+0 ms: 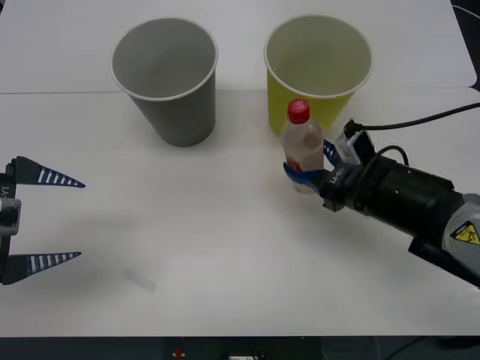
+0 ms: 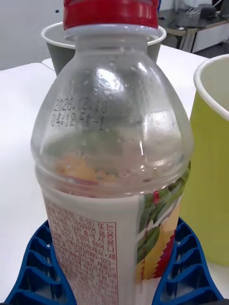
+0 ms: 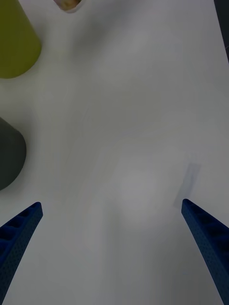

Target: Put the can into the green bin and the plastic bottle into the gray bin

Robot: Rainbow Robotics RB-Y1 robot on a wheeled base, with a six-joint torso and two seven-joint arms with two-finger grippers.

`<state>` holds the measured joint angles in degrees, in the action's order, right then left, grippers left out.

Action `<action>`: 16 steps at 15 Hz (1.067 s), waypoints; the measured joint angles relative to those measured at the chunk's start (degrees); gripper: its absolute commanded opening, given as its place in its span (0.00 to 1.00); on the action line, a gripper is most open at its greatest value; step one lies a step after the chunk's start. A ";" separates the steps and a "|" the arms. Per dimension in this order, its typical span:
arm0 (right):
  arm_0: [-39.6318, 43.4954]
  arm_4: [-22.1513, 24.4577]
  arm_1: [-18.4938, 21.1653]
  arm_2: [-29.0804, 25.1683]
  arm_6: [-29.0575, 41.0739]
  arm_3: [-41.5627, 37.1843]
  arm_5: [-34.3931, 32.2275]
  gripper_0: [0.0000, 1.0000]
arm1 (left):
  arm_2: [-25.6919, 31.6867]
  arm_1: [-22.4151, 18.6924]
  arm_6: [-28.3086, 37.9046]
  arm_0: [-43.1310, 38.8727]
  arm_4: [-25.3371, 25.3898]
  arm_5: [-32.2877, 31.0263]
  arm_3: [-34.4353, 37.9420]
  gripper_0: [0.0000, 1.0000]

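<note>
The plastic bottle [image 1: 301, 144], clear with a red cap, is held upright in the air just in front of the green bin [image 1: 317, 71]. My right gripper [image 1: 309, 166] is shut on the bottle's lower body. In the right wrist view the bottle [image 2: 112, 157] rises between the blue fingers [image 2: 36, 267], with the green bin [image 2: 212, 162] beside it and the gray bin [image 2: 55, 47] behind. The gray bin [image 1: 166, 79] stands at the back, left of the green one. My left gripper [image 1: 41, 220] hangs open over bare table at the left edge. The can is out of view.
The white table [image 1: 225, 247] carries a small clear scrap [image 1: 140, 280] near the front left. A black cable [image 1: 420, 120] runs from the right arm toward the right edge. In the left wrist view the green bin [image 3: 16, 43] and gray bin [image 3: 9, 152] show.
</note>
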<state>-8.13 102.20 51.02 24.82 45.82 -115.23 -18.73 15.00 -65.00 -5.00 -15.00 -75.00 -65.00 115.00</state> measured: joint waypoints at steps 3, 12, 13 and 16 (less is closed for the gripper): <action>1.46 -6.24 -1.19 -8.48 0.67 -2.86 -11.91 0.00 | 0.00 0.00 0.00 0.00 0.00 0.00 0.00 1.00; -2.88 -4.09 -8.14 -28.34 26.77 -13.60 -44.42 0.00 | 0.00 0.00 0.00 0.00 0.00 0.00 0.00 1.00; -4.50 -3.30 -8.69 -28.49 28.70 -14.19 -45.77 0.00 | 0.00 0.00 0.00 0.00 0.00 0.00 0.00 1.00; -10.63 -2.22 -10.14 -27.34 29.93 -12.58 -47.64 0.00 | 0.00 0.00 0.00 0.00 0.00 0.00 0.00 1.00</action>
<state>-18.76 99.97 40.88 -2.52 75.75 -127.81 -66.36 15.00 -65.00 -5.00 -15.00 -75.00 -65.00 115.00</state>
